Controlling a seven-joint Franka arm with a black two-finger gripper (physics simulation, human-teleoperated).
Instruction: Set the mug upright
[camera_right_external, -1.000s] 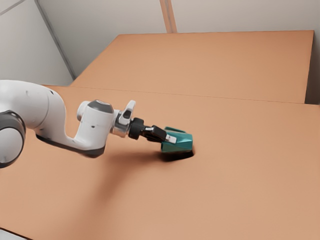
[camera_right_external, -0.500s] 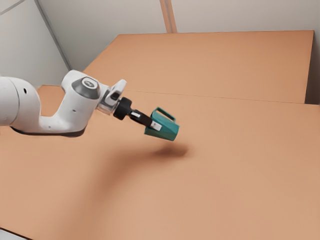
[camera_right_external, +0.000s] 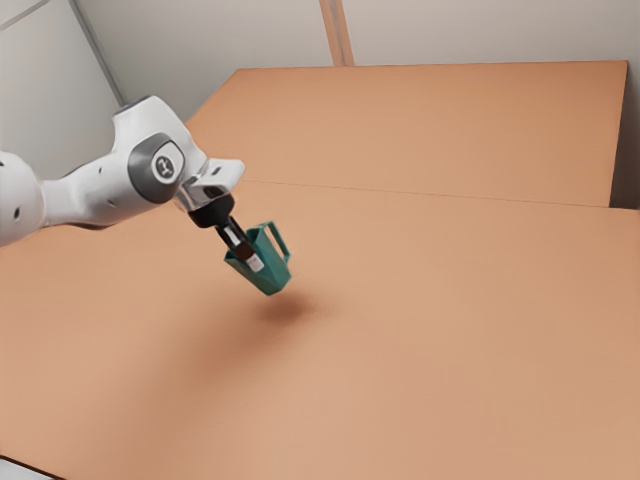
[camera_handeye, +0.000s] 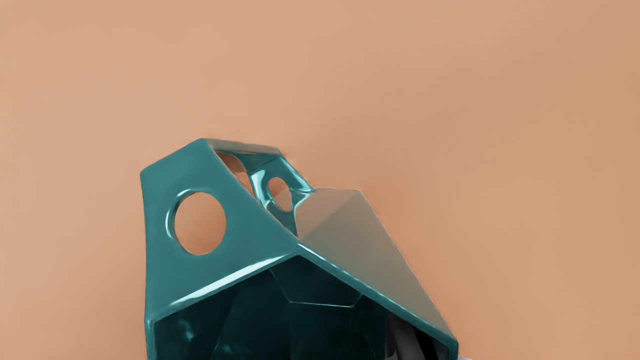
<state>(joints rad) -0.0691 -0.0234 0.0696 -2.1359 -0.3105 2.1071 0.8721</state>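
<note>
In the exterior view, my white-and-grey arm (camera_right_external: 115, 190) reaches in from that view's left, its hand angled down. The fingers (camera_right_external: 255, 263) are closed on the wall of a teal, faceted mug (camera_right_external: 270, 275), parted by just the thickness of that wall. The mug hangs above the orange-brown worktop (camera_right_external: 450, 350), a soft shadow (camera_right_external: 287, 309) beneath it. It is tilted, not upright: its mouth faces up and towards the exterior view's left, its base is lower, and its handle (camera_right_external: 280, 240) is on the upper side.

In the wrist view, I look into the mug's dark interior (rather like peering into a cut gem). One of the fingers (camera_handeye: 406, 342) reaches inside, beside the wall; the angular handle has round holes.
</note>
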